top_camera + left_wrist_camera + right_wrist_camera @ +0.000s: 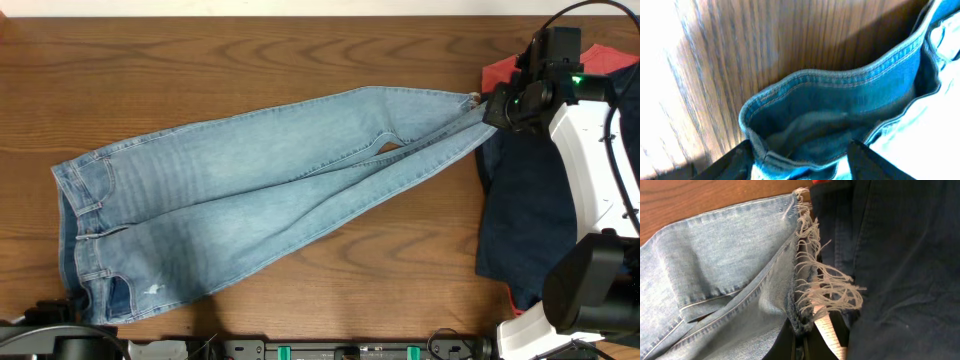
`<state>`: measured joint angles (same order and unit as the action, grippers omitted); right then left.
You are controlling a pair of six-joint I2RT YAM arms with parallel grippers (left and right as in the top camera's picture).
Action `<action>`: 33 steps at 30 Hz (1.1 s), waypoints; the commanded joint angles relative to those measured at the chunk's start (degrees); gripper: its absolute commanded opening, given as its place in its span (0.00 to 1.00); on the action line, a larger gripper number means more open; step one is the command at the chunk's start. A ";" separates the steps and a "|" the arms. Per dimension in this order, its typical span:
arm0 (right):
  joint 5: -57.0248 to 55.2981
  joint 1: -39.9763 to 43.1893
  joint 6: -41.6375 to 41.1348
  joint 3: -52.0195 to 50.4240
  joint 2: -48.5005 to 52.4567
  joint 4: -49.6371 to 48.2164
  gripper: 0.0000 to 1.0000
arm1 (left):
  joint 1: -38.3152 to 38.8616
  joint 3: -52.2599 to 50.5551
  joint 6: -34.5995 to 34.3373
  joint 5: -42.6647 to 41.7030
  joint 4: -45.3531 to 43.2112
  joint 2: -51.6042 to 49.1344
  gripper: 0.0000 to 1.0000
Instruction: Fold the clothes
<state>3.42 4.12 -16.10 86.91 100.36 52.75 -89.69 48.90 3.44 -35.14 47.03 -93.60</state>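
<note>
The light-blue jeans [250, 190] are partly lifted and slanted across the table, with the waist at the lower left and the legs running to the upper right. A small pale mark [152, 290] sits near the waist. My right gripper [487, 108] is at the leg ends, shut on the frayed hem [802, 330]. In the right wrist view, loose threads hang over the fingers. My left gripper [800, 165] is open with its fingers wide apart, and the raised waistband [840, 85] lies between them. In the overhead view only a dark part of the left arm [45, 318] shows, at the bottom left edge.
A dark navy garment [525, 210] lies at the right beside the hem and also shows in the right wrist view [900, 270]. A red cloth [500, 72] peeks out beneath it. The white right arm base [585, 170] stands over that pile.
</note>
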 commanded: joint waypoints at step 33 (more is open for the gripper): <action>0.35 0.85 -1.03 0.37 -0.35 -2.49 0.04 | 11.04 5.11 3.39 0.83 0.70 3.61 0.60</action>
<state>3.86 4.12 -16.29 86.91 100.36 50.46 -83.74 49.82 5.87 -34.17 47.55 -92.71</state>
